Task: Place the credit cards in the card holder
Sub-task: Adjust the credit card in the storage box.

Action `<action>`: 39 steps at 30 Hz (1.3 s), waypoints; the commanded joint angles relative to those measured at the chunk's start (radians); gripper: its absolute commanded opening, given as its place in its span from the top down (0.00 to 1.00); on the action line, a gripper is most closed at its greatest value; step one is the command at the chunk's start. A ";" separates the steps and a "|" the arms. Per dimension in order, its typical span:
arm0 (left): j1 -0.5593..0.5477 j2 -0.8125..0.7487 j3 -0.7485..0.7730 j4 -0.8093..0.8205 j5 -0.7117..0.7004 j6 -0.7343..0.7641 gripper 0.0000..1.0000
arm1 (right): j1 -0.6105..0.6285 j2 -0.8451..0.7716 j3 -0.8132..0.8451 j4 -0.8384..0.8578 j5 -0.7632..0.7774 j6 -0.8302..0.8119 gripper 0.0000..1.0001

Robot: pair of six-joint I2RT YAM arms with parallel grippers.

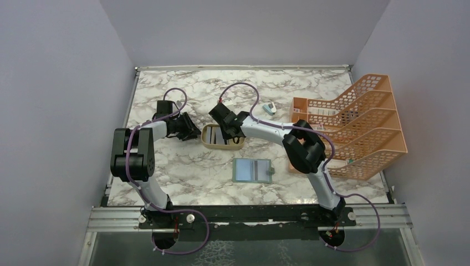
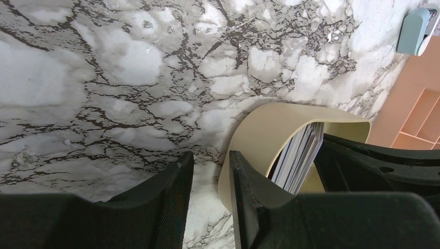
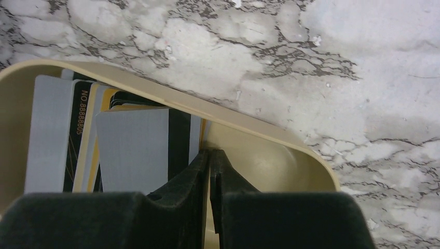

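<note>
The credit cards (image 3: 132,150), grey, black and yellow-edged, stand on edge as a stack (image 2: 298,155) inside the tan oval dish (image 3: 155,96). My right gripper (image 3: 209,153) reaches into the dish (image 1: 208,138) with its fingers pressed shut beside the stack. I cannot tell whether a card is pinched. My left gripper (image 2: 210,166) sits at the dish's left end (image 2: 270,129), jaws apart over bare marble, its right finger against the dish wall. The card holder (image 1: 253,170), grey-green with pale blue pockets, lies open and flat nearer the arm bases, apart from both grippers (image 1: 191,130) (image 1: 230,133).
An orange mesh file rack (image 1: 360,127) fills the right side of the table. A small blue-and-white gadget (image 1: 269,108) lies behind the dish, left of the rack. Grey walls close in the table on three sides.
</note>
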 commanded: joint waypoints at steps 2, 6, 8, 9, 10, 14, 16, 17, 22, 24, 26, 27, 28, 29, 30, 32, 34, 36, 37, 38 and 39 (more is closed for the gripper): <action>-0.015 0.036 -0.002 0.008 0.076 -0.002 0.65 | 0.014 0.100 0.024 0.006 -0.089 0.037 0.92; -0.019 0.040 -0.002 0.015 0.091 -0.007 0.65 | 0.022 0.112 0.028 0.042 -0.107 0.033 0.92; -0.025 0.040 -0.003 0.021 0.093 -0.013 0.65 | 0.027 0.131 0.052 0.041 -0.123 0.042 0.92; -0.028 0.043 -0.004 0.025 0.095 -0.015 0.65 | 0.030 0.145 0.066 0.038 -0.129 0.048 0.92; -0.031 0.045 -0.006 0.030 0.102 -0.020 0.65 | 0.032 0.156 0.079 0.035 -0.133 0.054 0.92; -0.043 0.055 -0.004 0.043 0.121 -0.032 0.65 | 0.035 0.166 0.076 0.070 -0.168 0.089 0.92; -0.049 0.049 -0.002 0.047 0.120 -0.033 0.65 | 0.036 0.161 0.065 0.092 -0.185 0.094 0.92; -0.050 0.047 -0.002 0.048 0.120 -0.033 0.65 | 0.037 0.159 0.060 0.103 -0.190 0.099 0.92; -0.059 0.051 0.017 0.055 0.137 -0.049 0.65 | 0.038 0.178 0.071 0.121 -0.227 0.141 0.92; -0.065 0.047 0.024 0.059 0.141 -0.058 0.66 | 0.038 0.182 0.071 0.139 -0.250 0.159 0.92; -0.070 0.041 0.030 0.059 0.144 -0.063 0.66 | 0.038 0.187 0.077 0.148 -0.261 0.173 0.92; -0.071 0.038 0.030 0.060 0.145 -0.066 0.66 | 0.040 0.189 0.082 0.147 -0.262 0.180 0.92; -0.073 0.035 0.032 0.059 0.145 -0.067 0.66 | 0.040 0.192 0.090 0.142 -0.260 0.185 0.92; -0.074 0.032 0.032 0.059 0.143 -0.068 0.66 | 0.040 0.196 0.101 0.132 -0.254 0.189 0.92; -0.075 0.030 0.032 0.060 0.139 -0.069 0.66 | 0.040 0.199 0.108 0.122 -0.245 0.192 0.92; -0.075 0.032 0.038 0.057 0.135 -0.064 0.66 | 0.039 0.202 0.120 0.098 -0.225 0.196 0.92; -0.075 0.024 0.052 0.033 0.105 -0.043 0.66 | 0.039 0.195 0.119 0.068 -0.193 0.193 0.92; -0.075 0.006 0.065 0.003 0.056 -0.013 0.66 | 0.038 0.175 0.089 0.068 -0.169 0.184 0.92; -0.075 -0.004 0.078 -0.024 0.028 0.010 0.66 | 0.038 0.163 0.069 0.078 -0.165 0.180 0.92; -0.075 -0.016 0.089 -0.048 -0.005 0.028 0.65 | 0.038 0.155 0.051 0.086 -0.165 0.179 0.92; -0.075 -0.028 0.099 -0.069 -0.038 0.045 0.64 | 0.038 0.150 0.040 0.088 -0.167 0.181 0.92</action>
